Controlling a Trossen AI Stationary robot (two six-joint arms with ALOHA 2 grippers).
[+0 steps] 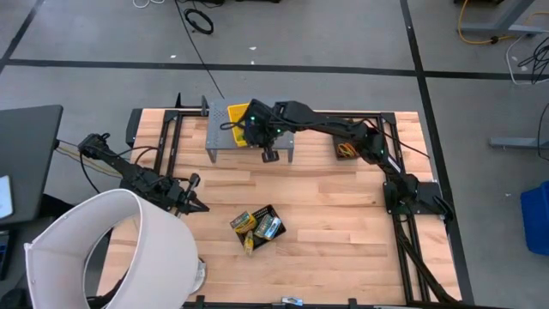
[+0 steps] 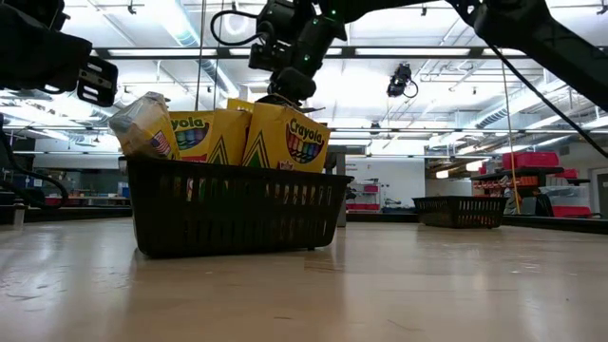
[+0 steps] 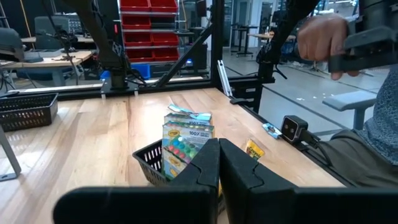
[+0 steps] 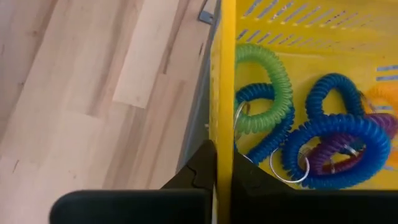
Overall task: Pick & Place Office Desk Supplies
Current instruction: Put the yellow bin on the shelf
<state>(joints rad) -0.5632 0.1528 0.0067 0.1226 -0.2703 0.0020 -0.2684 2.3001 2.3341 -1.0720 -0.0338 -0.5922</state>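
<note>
A yellow bin [image 1: 238, 114] sits on a grey platform [image 1: 221, 137] at the table's far side. It holds coiled green [image 4: 268, 87], blue [image 4: 339, 146] and purple loops. My right gripper [image 4: 224, 177] reaches down at the bin's edge, shut on its wall. In the table's middle stands a black basket [image 1: 257, 227] of yellow crayon boxes [image 2: 285, 138], with a packet [image 2: 142, 123] in it too. The small yellow packet leans in the basket's corner. My left gripper [image 1: 196, 204] waits shut at the left, pointing level toward the basket. My right gripper has the yellow bin's upright wall [image 4: 226, 143] between its two fingers, one finger outside [image 4: 199, 171] and one inside [image 4: 252, 177] the bin. The fingers slant down from above onto the wall's top edge. The bin rests on the grey platform.
A big white cylinder [image 1: 129, 249] fills the near left corner. A second black basket [image 1: 346, 150] stands at the far right by the right arm. A person's hand [image 3: 320, 37] shows beyond the table's edge in the left wrist view. Bare wood lies between platform and basket.
</note>
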